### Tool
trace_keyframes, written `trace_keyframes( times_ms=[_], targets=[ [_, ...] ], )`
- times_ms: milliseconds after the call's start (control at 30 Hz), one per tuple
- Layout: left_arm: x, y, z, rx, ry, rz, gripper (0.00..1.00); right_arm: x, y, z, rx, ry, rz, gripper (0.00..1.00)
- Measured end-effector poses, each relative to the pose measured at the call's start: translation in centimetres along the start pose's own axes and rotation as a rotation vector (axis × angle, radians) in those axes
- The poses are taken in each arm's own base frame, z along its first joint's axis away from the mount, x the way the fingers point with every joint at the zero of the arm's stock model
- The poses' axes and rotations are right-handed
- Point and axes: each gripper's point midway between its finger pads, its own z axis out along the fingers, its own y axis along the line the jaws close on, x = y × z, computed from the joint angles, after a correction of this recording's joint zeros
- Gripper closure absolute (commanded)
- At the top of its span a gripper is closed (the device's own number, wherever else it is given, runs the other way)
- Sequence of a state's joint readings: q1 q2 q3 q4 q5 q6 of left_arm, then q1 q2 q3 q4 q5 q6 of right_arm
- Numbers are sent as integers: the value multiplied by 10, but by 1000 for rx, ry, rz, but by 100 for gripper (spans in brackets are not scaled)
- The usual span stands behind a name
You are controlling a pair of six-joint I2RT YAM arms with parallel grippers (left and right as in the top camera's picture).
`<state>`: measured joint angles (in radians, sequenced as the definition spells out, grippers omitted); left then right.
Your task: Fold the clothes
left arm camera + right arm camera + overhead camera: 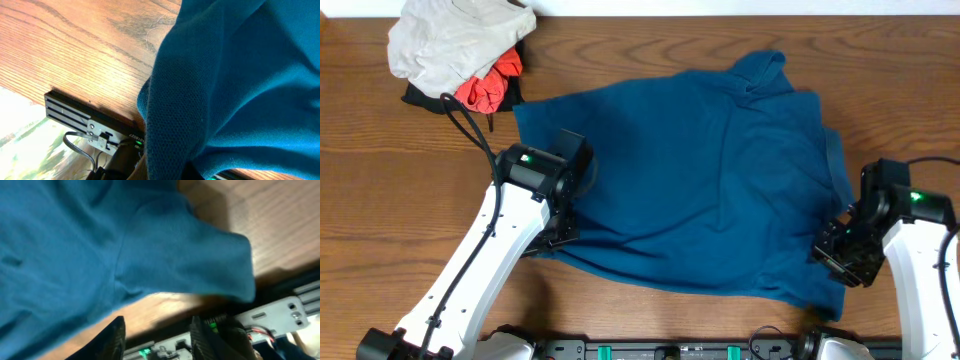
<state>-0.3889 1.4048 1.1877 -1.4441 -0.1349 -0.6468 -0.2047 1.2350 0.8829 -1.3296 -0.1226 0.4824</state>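
The clothes are one large teal-blue shirt (pixel 710 190) lying mostly flat across the middle of the wooden table, collar toward the far right. My left gripper (pixel 563 228) is at the shirt's near left edge, shut on a bunch of its cloth. In the left wrist view the lifted shirt (pixel 240 75) drapes over the jaws and hides them. My right gripper (pixel 832 252) hovers at the shirt's near right corner. In the right wrist view this gripper (pixel 157 332) stands open with bare table between its fingers, and the shirt (pixel 75 245) lies just beyond them.
A pile sits at the far left corner: a pale beige garment (pixel 455 40) on top of an orange-red one (pixel 488 88) and a black one (pixel 420 97). A black rail (pixel 75 112) runs along the table's near edge, close to both grippers.
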Motion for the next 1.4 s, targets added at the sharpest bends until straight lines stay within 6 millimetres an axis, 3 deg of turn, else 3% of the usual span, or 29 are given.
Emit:
trace_keyframes(
  times_ms=[133,333,433,567,600,867,933,1100,1200,1400],
  targets=[
    [0,0,0,0,-1,0,94,-3,0,19,-12,-8,21,48],
    [0,0,0,0,-1,0,94,-3,-2,34,-16,-10,31,49],
    [0,0,0,0,-1,0,94,-3,-3,35,-11,-13,36,61],
    [0,0,0,0,-1,0,94,-8,-7,36,15,-37,71,92],
    [0,0,0,0,0,0,94,-8,-8,37,21,-41,78,96],
    [0,0,0,0,-1,0,93,-16,-20,38,85,-89,134,99],
    [0,0,0,0,-1,0,93,-23,-24,37,108,-127,152,93],
    [0,0,0,0,-1,0,92,-41,-25,34,123,-213,151,50],
    [0,0,0,1,-2,0,92,-46,-26,33,134,-231,114,44],
    [0,0,0,1,-2,0,92,-50,-27,32,145,-246,54,42]
  ],
)
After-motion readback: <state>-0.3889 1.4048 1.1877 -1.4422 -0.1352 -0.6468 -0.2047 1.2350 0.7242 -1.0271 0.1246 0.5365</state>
